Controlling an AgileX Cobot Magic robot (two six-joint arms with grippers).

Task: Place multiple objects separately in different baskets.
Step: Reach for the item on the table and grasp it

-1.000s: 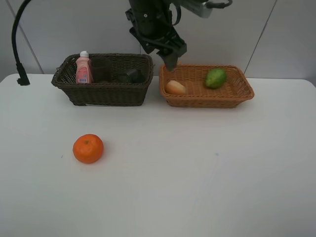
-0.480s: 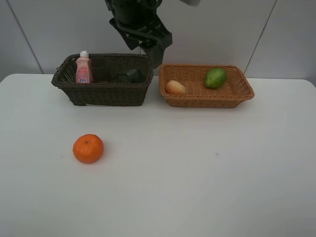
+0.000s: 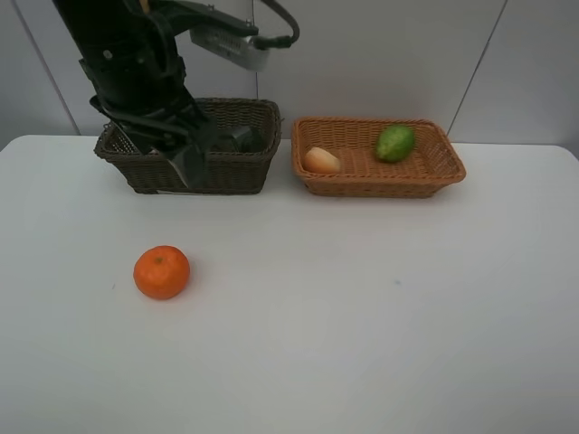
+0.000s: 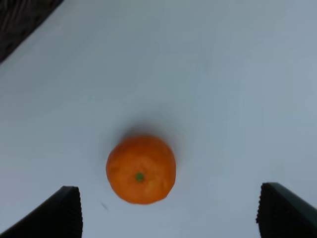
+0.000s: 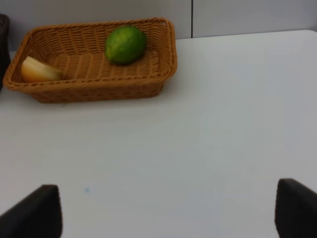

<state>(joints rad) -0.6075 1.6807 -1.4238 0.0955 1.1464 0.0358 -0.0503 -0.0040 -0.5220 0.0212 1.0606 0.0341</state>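
The orange lies alone on the white table, front left; in the left wrist view the orange sits between and just ahead of my open fingers. My left gripper hangs empty in front of the dark brown basket, above and behind the orange. The arm hides the pink bottle and the cup. A dark bottle shows dimly inside that basket. The light tan basket holds the peach-like fruit and the green fruit. My right gripper is open and empty over bare table, short of the tan basket.
The two baskets stand side by side at the back of the table, against a grey wall. The left arm's body rises over the dark basket's left half. A corner of the dark basket shows in the left wrist view.
The left arm has swung left from above the tan basket's left end to the front of the dark basket, now covering the pink bottle. The orange and fruits have not moved.
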